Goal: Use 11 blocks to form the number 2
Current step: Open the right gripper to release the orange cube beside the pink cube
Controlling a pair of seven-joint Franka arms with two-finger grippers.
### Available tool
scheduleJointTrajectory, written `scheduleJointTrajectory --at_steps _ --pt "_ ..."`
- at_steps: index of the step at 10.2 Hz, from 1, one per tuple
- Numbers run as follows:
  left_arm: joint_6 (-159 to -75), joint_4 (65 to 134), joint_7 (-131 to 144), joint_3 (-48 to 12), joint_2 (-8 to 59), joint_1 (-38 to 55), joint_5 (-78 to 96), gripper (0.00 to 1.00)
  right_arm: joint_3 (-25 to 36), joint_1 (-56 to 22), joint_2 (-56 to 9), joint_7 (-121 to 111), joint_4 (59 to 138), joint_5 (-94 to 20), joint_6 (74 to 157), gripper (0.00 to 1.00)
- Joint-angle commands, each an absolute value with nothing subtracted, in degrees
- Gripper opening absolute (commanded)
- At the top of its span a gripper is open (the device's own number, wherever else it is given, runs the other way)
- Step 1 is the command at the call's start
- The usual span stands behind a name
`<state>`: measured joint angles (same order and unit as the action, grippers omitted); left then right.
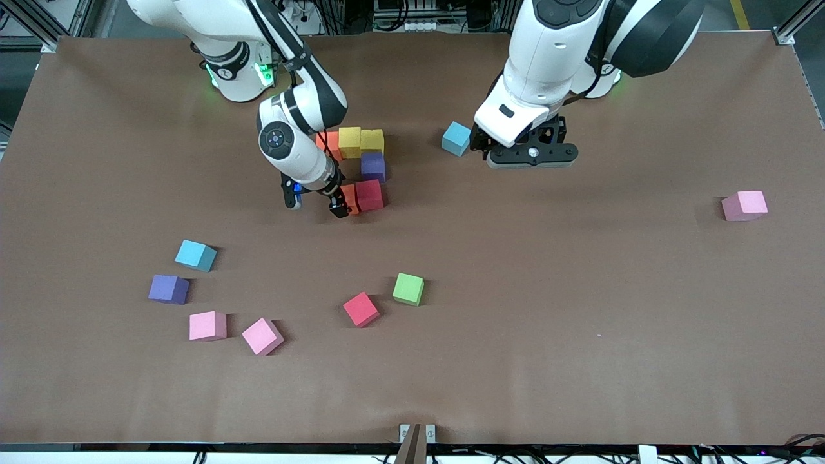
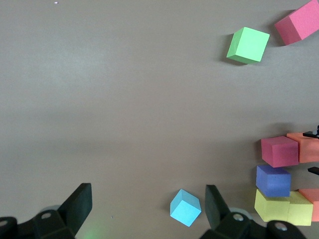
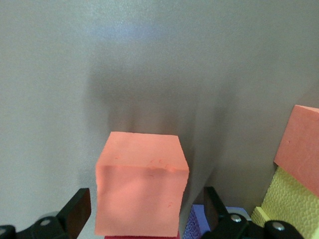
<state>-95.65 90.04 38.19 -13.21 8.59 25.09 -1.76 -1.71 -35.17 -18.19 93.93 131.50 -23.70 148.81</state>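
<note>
Nearest the front camera we record two pink blocks (image 1: 207,325) (image 1: 262,336) lying close together toward the right arm's end of the table. Slightly farther sit a loose red block (image 1: 361,309) and a green block (image 1: 408,289), near each other at mid-table. A purple block (image 1: 169,289) and a light blue block (image 1: 195,255) lie farther again, above the pink pair. A third pink block (image 1: 744,205) rests alone toward the left arm's end.

We find the number 2 (image 1: 361,169) part-built: a red block (image 1: 370,195) touching an orange block (image 1: 350,197), a purple block (image 1: 373,166) in the next row, then two yellow blocks (image 1: 361,142) and a second orange block (image 1: 328,143) in the farthest row.

The right gripper (image 1: 320,201) is low at the orange block (image 3: 141,183), its fingers (image 3: 75,213) spread to either side of it and standing off its faces.

The left gripper (image 1: 532,154) hovers over the table, just beside another light blue block (image 1: 456,138), fingers (image 2: 79,204) spread wide and holding nothing. That block (image 2: 185,207) lies between the fingertips in the left wrist view, lower down on the table.
</note>
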Motion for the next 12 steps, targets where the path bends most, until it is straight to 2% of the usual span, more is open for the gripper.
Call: scheduleJointTrajectory --at_steps 1,5,8,12 --pt "-94.4 89.5 36.7 -13.3 8.4 24.7 -0.7 1.00 -1.1 -35.8 -17.1 93.5 131.5 -23.5 147.7 1.00" --pt "-94.4 89.5 36.7 -13.4 8.4 24.7 -0.7 1.00 -1.1 -35.2 -14.2 93.7 131.6 -21.4 142.7 1.00" --pt "-94.4 89.5 36.7 -13.3 8.4 24.7 -0.9 1.00 -1.0 -35.1 -13.4 93.6 131.6 -20.6 142.3 1.00" --pt "-94.4 89.5 36.7 -13.3 8.3 24.7 -0.9 1.00 0.2 -31.5 -12.7 91.8 130.1 -12.3 140.8 1.00"
